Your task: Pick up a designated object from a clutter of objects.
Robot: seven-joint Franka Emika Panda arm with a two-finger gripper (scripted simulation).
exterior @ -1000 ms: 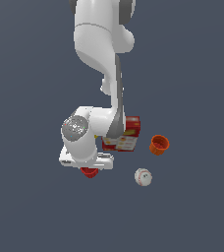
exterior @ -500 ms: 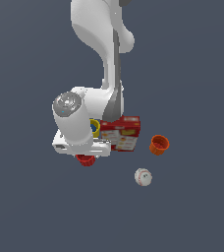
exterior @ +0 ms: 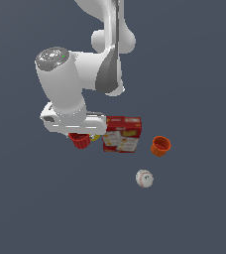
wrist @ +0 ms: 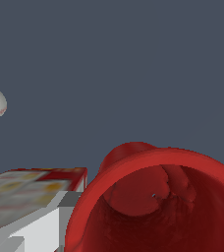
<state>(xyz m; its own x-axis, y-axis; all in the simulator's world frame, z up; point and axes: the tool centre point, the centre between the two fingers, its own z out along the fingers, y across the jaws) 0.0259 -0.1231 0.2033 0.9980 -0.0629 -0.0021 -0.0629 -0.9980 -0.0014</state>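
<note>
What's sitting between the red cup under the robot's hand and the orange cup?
The red cracker box lies between the red cup and the orange cup, clearest in the exterior view.

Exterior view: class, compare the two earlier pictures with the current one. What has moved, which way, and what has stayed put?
The arm has risen, carrying the red cup up with it in the end effector; the cup now sits higher in the exterior view, beside the cracker box rather than below it. A bit of yellow cup shows beside the red one. The box, orange cup and baseball have not moved.
</note>
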